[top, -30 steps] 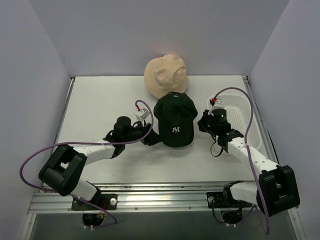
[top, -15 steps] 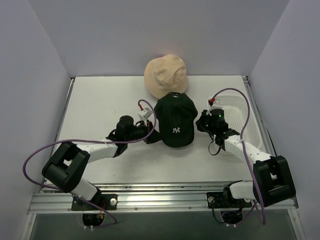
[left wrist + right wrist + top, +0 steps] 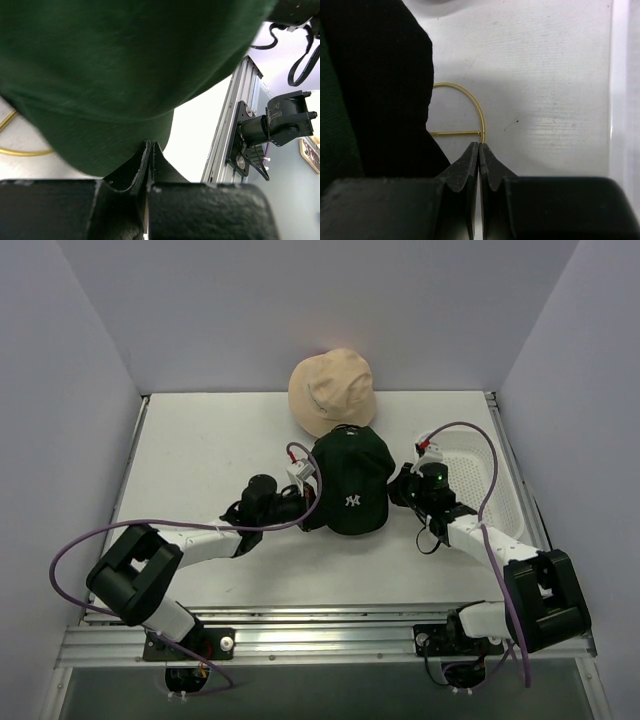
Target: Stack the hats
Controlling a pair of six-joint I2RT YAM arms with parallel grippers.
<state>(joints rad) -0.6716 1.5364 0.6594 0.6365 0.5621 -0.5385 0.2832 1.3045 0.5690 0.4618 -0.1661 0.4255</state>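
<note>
Top external: dark green fabric baseball cap with a white logo sits mid-table, long axis front to back, brim toward the arms. Tan fabric bucket hat is just behind it, touching or overlapping its rear edge. Left tool is at the cap's left edge and right tool at its right edge, both about equally near. White perforated plastic tray crowds the right side; there is open room left and back-left. My guess is the stacking move runs straight back, since the tan hat lies beyond the cap from both tools.

Left wrist: left tool is clenched, tips meeting at the cap's lower hem. It looks like no fabric is pinched between them.

Right wrist: right tool is clenched with nothing visible between its fingers. Dark cap fabric lies to its left and a thin gold wire loop just ahead of the tips. Contact with the loop is unclear.
</note>
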